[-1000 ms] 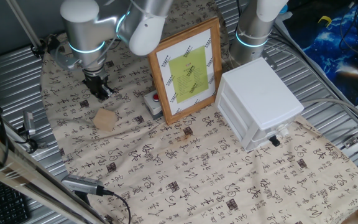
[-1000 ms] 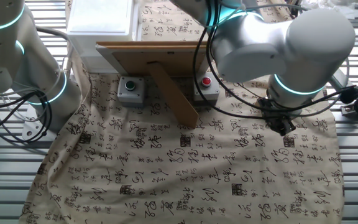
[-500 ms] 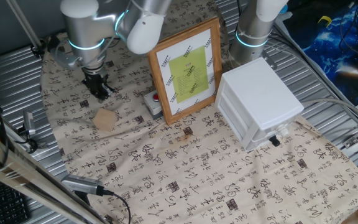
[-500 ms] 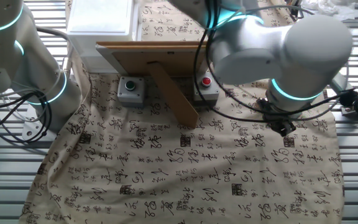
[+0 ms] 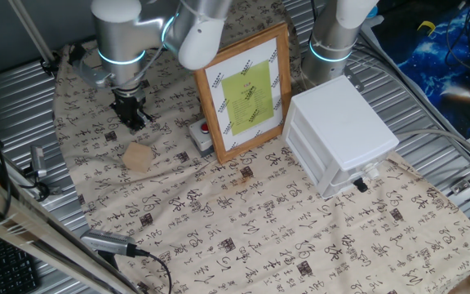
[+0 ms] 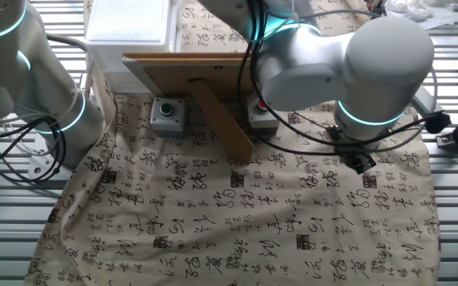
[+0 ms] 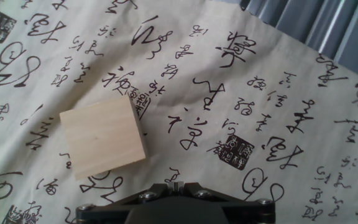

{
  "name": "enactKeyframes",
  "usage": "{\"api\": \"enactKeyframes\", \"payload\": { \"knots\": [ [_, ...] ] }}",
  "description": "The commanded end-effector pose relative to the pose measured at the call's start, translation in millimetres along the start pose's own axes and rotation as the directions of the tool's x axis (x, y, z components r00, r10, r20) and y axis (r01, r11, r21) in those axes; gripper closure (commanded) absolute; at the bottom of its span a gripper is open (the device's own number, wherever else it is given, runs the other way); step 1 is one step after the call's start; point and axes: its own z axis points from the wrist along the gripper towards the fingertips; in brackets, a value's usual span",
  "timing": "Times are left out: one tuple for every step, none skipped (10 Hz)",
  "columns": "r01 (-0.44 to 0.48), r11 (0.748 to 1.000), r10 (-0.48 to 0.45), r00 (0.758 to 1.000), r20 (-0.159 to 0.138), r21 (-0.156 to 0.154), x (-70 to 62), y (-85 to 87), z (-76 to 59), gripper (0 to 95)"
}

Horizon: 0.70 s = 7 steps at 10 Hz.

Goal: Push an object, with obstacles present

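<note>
The silver arm's upper body has swung a little to the right over the past second in one fixed view, while its black two-finger gripper [image 5: 131, 114] hangs in nearly the same spot over the cloth. The small pale tan wooden block [image 5: 138, 158], roughly cube-shaped with smooth plain faces, has not shifted; it sits on the cloth near the gripper and apart from it, on the side toward that camera. In the hand view the block [image 7: 103, 137] lies left of centre, its top face showing faint grain, clear of the dark gripper body at the bottom edge. The jaws look pressed together in the fixed views, though they are too small and dark to be sure.

One beige fabric cloth [image 5: 243, 220] printed with black calligraphy and seal stamps covers the ribbed metal surface [image 5: 15, 98], wrinkled in places. One wooden-framed picture [image 5: 245, 91] with a white mat and a yellow-green sheet stands tilted on a rear strut. One small grey box with a red button [image 5: 201, 135] sits touching the frame's lower left corner. The other fixed view shows a second grey box with a dark green button [image 6: 166, 114] behind the frame. One large white plastic drawer unit [image 5: 341, 135], boxy and smooth, stands just right of the frame.
</note>
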Motion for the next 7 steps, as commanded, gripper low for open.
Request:
{"api": "enactKeyframes", "payload": {
  "knots": [
    [0.01, 1.0, -0.01, 1.0, 0.0, 0.003, -1.5, -0.9, -0.3, 95.0],
    [0.016, 1.0, -0.016, 1.0, -0.002, 0.003, -7.9, -3.6, 0.0, 95.0],
    [0.02, 1.0, -0.02, 1.0, -0.004, 0.003, -17.4, -7.6, 0.8, 95.0],
    [0.025, 1.0, -0.025, 1.0, -0.005, 0.002, -29.7, -11.7, 2.0, 95.0],
    [0.028, 1.0, -0.028, 1.0, -0.005, 0.001, -38.2, -14.4, 2.3, 95.0],
    [0.034, 0.999, -0.034, 0.999, -0.008, -0.002, -51.5, -16.5, 0.9, 95.0],
    [0.047, 0.999, -0.047, 0.999, -0.007, -0.007, -54.5, -16.1, 1.6, 95.0]
  ]
}}
